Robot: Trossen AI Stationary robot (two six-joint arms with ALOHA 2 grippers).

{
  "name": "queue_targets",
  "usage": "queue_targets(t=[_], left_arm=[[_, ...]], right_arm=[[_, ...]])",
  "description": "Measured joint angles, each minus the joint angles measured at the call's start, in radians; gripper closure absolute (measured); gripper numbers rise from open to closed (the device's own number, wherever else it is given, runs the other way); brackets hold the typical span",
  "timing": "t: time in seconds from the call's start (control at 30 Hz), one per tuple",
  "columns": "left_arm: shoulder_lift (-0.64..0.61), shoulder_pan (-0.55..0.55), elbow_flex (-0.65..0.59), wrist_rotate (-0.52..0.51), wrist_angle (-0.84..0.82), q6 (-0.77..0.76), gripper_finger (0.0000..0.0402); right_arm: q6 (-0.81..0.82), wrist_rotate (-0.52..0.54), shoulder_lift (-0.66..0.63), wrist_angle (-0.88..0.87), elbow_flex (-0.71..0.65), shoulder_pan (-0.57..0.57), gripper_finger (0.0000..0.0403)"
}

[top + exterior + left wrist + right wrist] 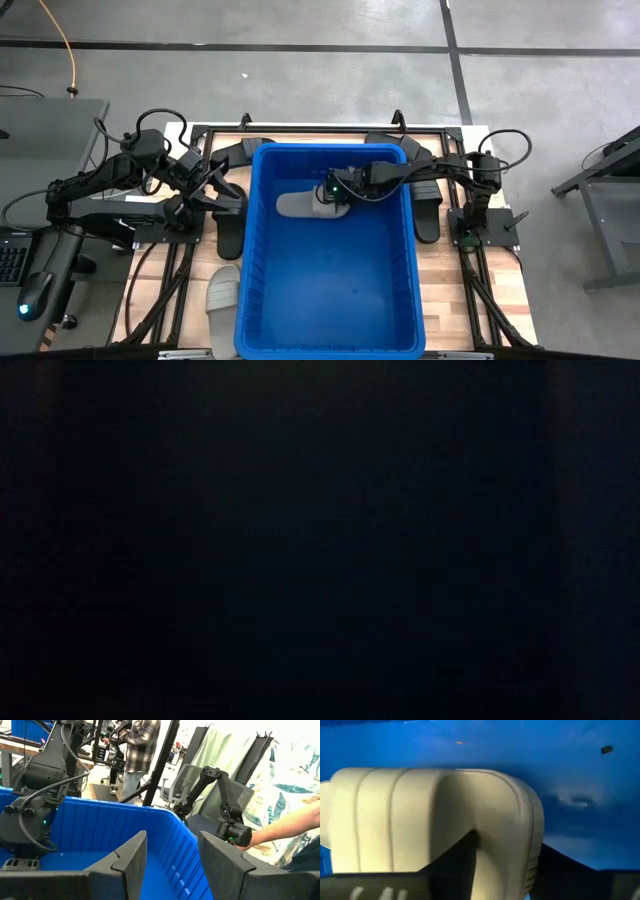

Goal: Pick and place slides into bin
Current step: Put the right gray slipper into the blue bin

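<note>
- Right hand (335, 192) first: it's down inside the bin (330, 330), up at the far end, right on the light grey slide (305, 205). In the right wrist view the strap of that slide (435, 820) is on the left, with a dark finger on either side of the slide's rounded end. Fingers look parted around that end, but I honestly can't tell if they're squeezing it or letting go.
- My guess on why it's there: the slide looks like it's sitting on the bin floor, so this reads as the drop-off, low enough that it won't bounce.
- Left hand (222, 190) waits just outside the bin's left wall, fingers (125, 865) apart and holding nothing, out of the right arm's way.
- More slides wait on the bench (500, 300): another light one (222, 300) by the bin's near left corner, black ones (229, 232) along both sides.
- Hard to see: the low view is totally black, so no side check on height. The bin hides part of the bench, and someone's forearm (285, 827) pokes into the left wrist view.
</note>
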Motion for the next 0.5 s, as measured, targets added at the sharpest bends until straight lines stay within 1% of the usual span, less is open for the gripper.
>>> queue_targets(t=[0.1, 0.23, 0.5], left_arm=[[0.000, 0.000, 0.000, 0.000, 0.000, 0.009, 0.0234], [0.000, 0.000, 0.000, 0.000, 0.000, 0.010, 0.0234], [0.000, 0.000, 0.000, 0.004, 0.000, 0.013, 0.0234]], right_arm=[[-0.020, -0.044, 0.000, -0.018, 0.000, -0.021, 0.0253], [-0.040, -0.063, 0.000, -0.046, 0.000, -0.042, 0.0239], [-0.111, -0.168, 0.016, -0.108, 0.000, -0.083, 0.0235]])
